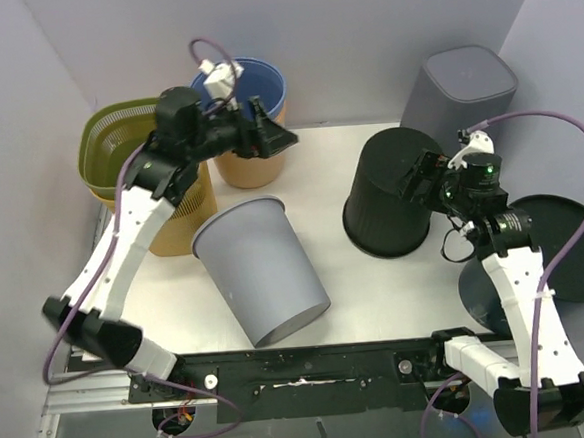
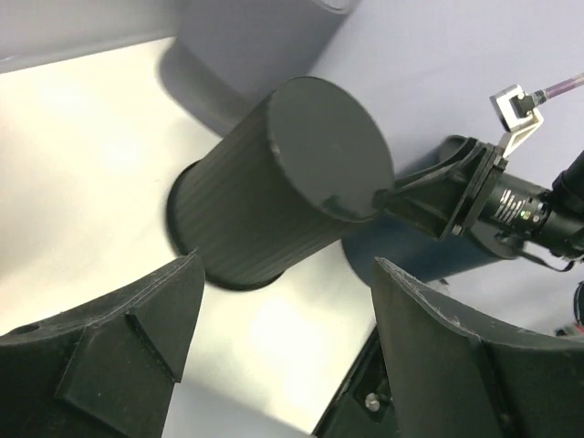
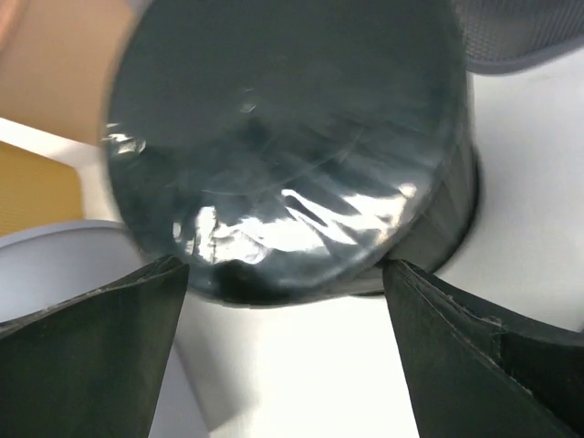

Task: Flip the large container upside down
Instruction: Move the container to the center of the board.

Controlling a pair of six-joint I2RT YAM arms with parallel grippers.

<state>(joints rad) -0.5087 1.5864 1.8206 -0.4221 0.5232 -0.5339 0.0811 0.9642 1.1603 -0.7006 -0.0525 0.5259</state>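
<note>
On the bench (image 1: 319, 172) right of centre: large container (image 1: 389, 197), rim down, axis upright, just ahead of right gripper (image 1: 422, 180), jaws spread; left gripper (image 1: 269, 132) well apart, jaws also spread.

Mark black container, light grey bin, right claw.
black container (image 2: 324, 137), left wrist view, upturned flat base.
light grey bin (image 1: 271, 276), top view, side wall.
right claw (image 1: 421, 178), top view, between its fingertips.

Left arm (image 1: 123, 241) and right arm (image 1: 522, 283) are rocking white shells with black joints, purple cables (image 1: 535, 114) are trailing off them, black fingers (image 2: 119, 365) capping each.
</note>
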